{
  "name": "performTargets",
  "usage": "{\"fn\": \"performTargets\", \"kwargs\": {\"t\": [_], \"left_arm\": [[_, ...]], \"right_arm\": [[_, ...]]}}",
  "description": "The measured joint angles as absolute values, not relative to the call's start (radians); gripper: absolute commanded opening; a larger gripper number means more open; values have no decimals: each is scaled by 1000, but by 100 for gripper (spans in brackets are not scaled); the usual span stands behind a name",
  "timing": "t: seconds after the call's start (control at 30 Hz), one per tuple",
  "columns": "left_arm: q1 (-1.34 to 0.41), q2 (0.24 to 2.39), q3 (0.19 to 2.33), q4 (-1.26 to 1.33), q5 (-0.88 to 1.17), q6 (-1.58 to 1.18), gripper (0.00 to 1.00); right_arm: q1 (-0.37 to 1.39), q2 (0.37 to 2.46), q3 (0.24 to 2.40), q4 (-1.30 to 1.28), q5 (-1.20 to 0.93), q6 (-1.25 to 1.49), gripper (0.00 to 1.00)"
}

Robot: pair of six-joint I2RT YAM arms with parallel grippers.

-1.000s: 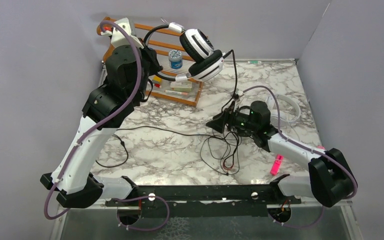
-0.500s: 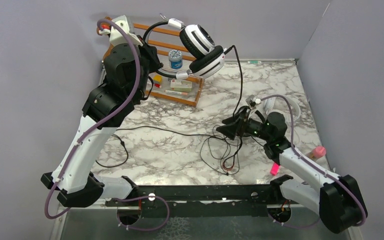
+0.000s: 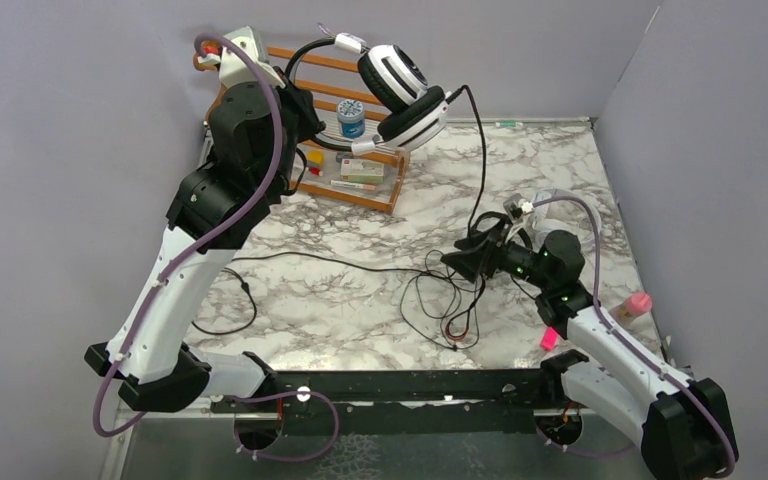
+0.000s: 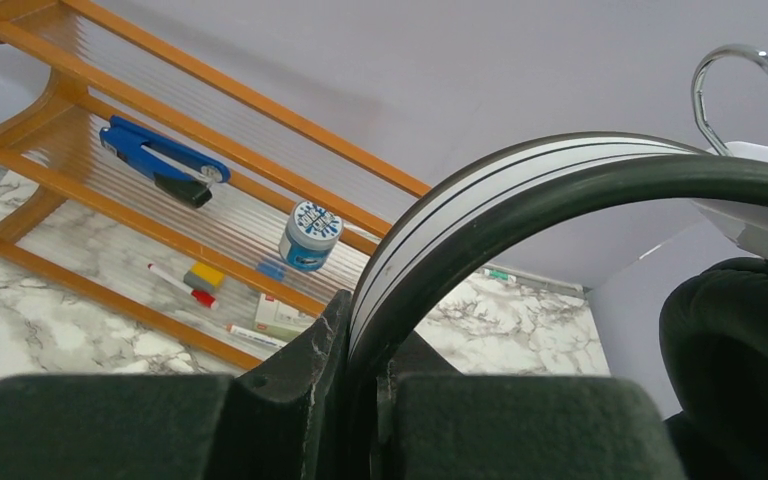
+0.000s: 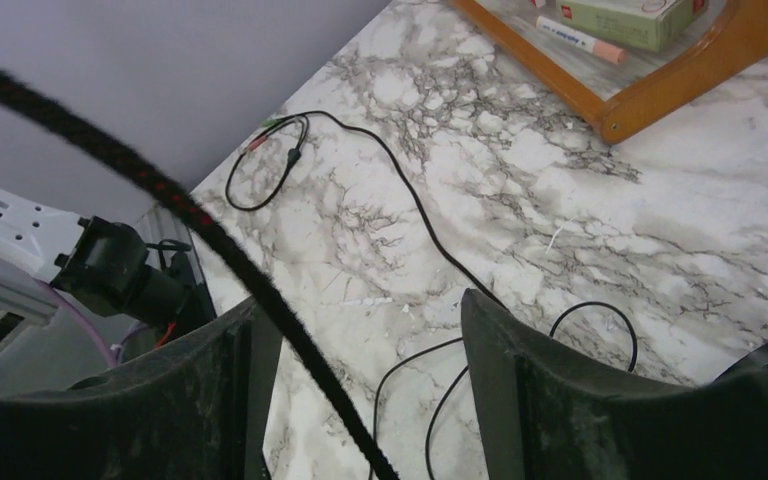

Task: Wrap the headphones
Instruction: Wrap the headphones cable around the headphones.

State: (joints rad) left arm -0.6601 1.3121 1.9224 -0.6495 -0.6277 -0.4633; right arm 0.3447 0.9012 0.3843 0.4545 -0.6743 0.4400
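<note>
Bright, even, soft light with faint shadows; near fingers [image 4: 110, 430] look blurred in both wrist views

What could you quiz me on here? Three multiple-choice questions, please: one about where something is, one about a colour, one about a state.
1. Where are the white headphones?
A. Flat on the table
B. In the air above the wooden rack, gripped by the left end effector
C. Hooked on the back wall

2. What colour are their ear pads?
A. Black
B. Orange
C. Blue

3. How is the right end effector set?
A. Clamped on a pen
B. Closed on the rack's rail
C. Open, with the black cord passing between its fingers

Answers:
1 B: the left wrist view shows the headband pinched between the fingers, and the top view shows it raised over the rack.
2 A: both views show dark pads against white cups.
3 C: the right wrist view shows a wide gap, with the thin cord crossing it.
</note>
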Motion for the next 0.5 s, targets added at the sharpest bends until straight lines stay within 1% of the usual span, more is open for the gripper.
{"fn": "performTargets", "kwargs": {"t": [0.07,0.13,0.23,0.3,0.37,0.47,0.5], "left_arm": [[-656,1312,1922,-649,-627,-463,0],[-654,1312,1922,-649,-620,-463,0],[-643,1312,1922,-649,-605,-464,0],[-631,1312,1917,-649,-583,-469,0],[-597,1313,1906,-643,-516,-484,0],[-523,1317,1860,-598,-390,-529,0],[-490,1313,1802,-531,-324,-561,0]], "right_arm": [[343,895,380,473,-675,441,46],[342,906,376,487,-679,444,35],[340,934,372,493,-696,447,27],[339,938,367,502,-743,454,20],[338,948,369,537,-817,466,16],[346,988,395,596,-947,511,15],[356,997,407,605,-975,526,14]]}}
